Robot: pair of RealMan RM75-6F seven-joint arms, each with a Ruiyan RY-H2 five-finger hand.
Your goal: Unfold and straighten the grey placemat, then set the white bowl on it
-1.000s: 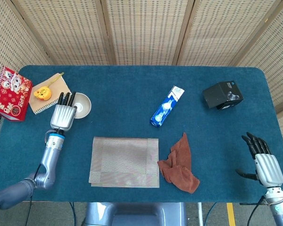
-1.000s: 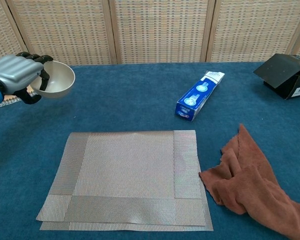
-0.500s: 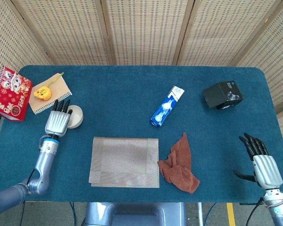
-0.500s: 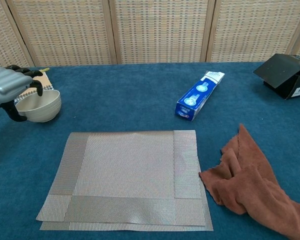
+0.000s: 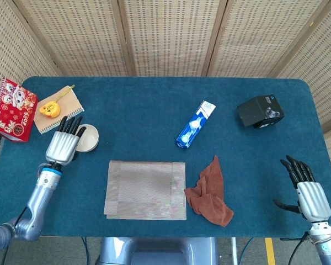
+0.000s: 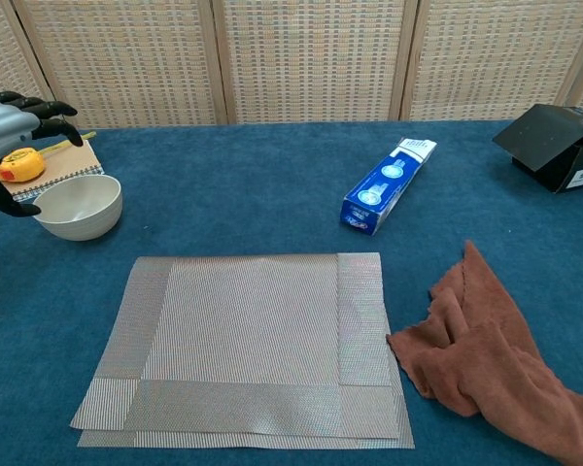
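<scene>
Three woven screen panels back the blue-clothed table.

Left hand: partly cut off by the chest view's left edge.
Cloth: runs off the chest view's bottom right corner.
Box: cut by the right edge.
Bowl: partly behind the hand in the head view.

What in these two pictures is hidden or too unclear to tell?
- Left hand: chest view cuts it off at the left edge; in the head view it covers part of the white bowl, so contact is unclear.
- Right hand: absent from the chest view.
- Blue box: print too small to read.
- Grey placemat: whether layers remain folded under is unclear.
- Brown cloth: cut off at the chest view's bottom right.
</scene>
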